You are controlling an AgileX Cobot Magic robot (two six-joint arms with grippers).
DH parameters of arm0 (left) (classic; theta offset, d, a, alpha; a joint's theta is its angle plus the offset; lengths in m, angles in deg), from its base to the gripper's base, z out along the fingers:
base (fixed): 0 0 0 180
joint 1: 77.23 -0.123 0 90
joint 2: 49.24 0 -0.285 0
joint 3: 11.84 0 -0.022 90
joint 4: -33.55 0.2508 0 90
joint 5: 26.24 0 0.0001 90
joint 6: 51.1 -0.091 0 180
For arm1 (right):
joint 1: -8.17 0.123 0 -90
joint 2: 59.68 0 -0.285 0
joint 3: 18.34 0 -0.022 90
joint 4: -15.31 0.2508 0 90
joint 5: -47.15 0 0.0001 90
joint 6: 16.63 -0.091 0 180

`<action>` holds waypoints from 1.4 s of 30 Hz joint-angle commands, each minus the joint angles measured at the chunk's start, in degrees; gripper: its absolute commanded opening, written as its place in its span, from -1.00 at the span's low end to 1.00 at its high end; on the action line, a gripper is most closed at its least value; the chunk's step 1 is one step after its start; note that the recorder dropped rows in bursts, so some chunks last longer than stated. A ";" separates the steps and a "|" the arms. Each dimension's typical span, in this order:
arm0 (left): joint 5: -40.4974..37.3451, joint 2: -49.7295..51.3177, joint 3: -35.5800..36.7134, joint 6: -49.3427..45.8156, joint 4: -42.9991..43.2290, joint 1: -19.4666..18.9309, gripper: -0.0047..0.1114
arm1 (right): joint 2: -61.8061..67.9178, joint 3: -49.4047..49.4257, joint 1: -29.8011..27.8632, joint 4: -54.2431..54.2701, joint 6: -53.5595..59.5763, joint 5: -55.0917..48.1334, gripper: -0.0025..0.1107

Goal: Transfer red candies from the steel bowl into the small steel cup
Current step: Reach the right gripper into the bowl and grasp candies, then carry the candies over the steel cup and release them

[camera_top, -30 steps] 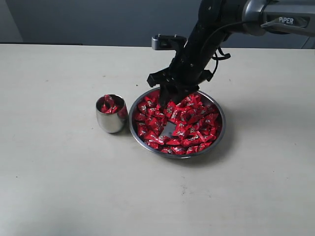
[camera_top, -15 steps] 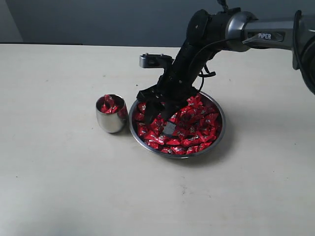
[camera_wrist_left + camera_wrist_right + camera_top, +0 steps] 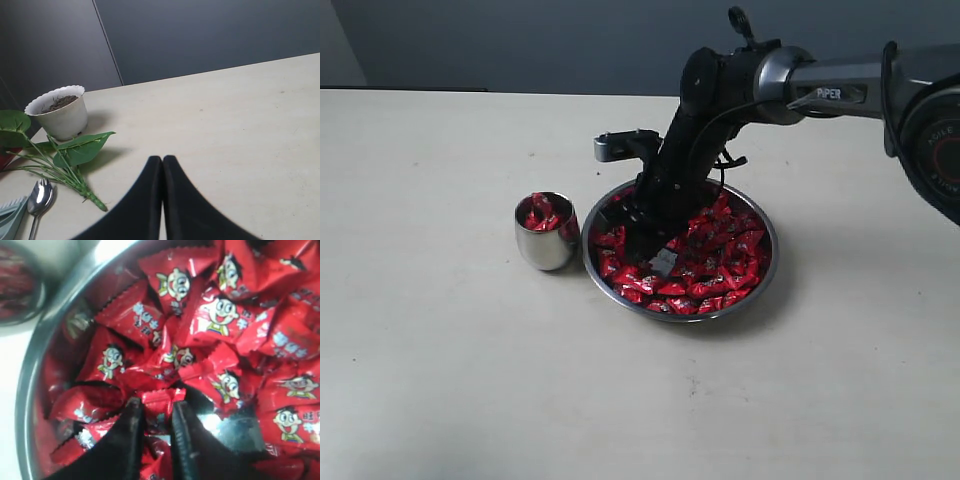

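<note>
the right gripper (image 3: 156, 409) is seen lowered into the left part of the steel bowl (image 3: 772, 262), its two black fingers (image 3: 131, 436) pressed against either side of one red candy (image 3: 159, 405), which is clamped between the tips. in the exterior view the same gripper (image 3: 646, 240) is buried among the wrappers, with the dark arm (image 3: 720, 100) slanting up and away to the far right. the pinched piece is surrounded by the other red candies (image 3: 725, 258), which are heaped across the bowl; a small bare patch of steel (image 3: 663, 262) is exposed just right of the fingers. the wrappers are printed with a small cartoon face (image 3: 218, 310).

the small steel cup (image 3: 546, 250) is stood upright just left of the bowl; whether the two touch cannot be told. a few red candies (image 3: 542, 212) are already held in it, up to its rim. both vessels are set on a pale table (image 3: 470, 380).

the left gripper (image 3: 162, 165) is held over bare tabletop with its fingers pressed together, nothing between them. near it a white plant pot (image 3: 61, 114) filled with soil, a leafy green sprig (image 3: 75, 152) laid flat and a metal spoon (image 3: 39, 196) are seen.
</note>
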 commanded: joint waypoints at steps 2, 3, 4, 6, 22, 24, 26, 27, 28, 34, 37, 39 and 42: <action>0.77 -0.22 0.08 0.21 0.25 0.16 -0.91 | -2.31 0.02 -0.06 -0.13 -0.58 0.49 -0.96; 0.77 -0.22 0.08 0.21 0.25 0.16 -0.91 | -2.98 0.02 -0.06 -0.13 -0.58 0.84 -0.96; 0.77 -0.22 0.08 0.21 0.25 0.16 -0.91 | -3.94 0.02 -0.06 -0.43 -0.58 1.50 -0.96; 0.77 -0.22 0.08 0.21 0.25 0.16 -0.91 | -5.73 0.02 -0.06 -1.45 -0.72 2.00 -0.96; 0.77 -0.22 0.08 0.21 0.25 0.16 -0.91 | -10.31 0.02 -0.06 -1.27 -1.02 3.28 -0.96; 0.77 -0.22 0.08 0.21 0.25 0.16 -0.91 | -10.31 0.02 -0.06 -1.13 -1.02 3.28 -0.96; 0.77 -0.22 0.08 0.21 0.25 0.16 -0.91 | -10.31 0.02 -0.06 -0.42 -1.02 3.28 -0.96; 0.77 -0.22 0.08 0.21 0.25 0.16 -0.91 | -10.31 0.02 -0.06 0.51 -1.02 3.28 -0.96; 0.77 -0.22 0.08 0.21 0.25 0.16 -0.91 | -10.31 0.02 -0.06 1.86 -1.02 3.28 -0.96; 0.77 -0.22 0.08 0.21 0.25 0.16 -0.91 | -10.31 0.02 0.54 14.40 4.30 4.10 -0.96; 0.77 -0.22 0.08 0.21 0.25 0.16 -0.91 | -10.31 0.02 1.85 15.02 4.95 5.69 -0.96; 0.77 -0.22 0.08 0.21 0.25 0.16 -0.91 | -10.31 0.02 2.64 15.02 5.10 6.62 -0.96; 0.77 -0.22 0.08 0.21 0.25 0.16 -0.91 | -10.31 0.02 3.29 15.10 5.47 8.22 -0.96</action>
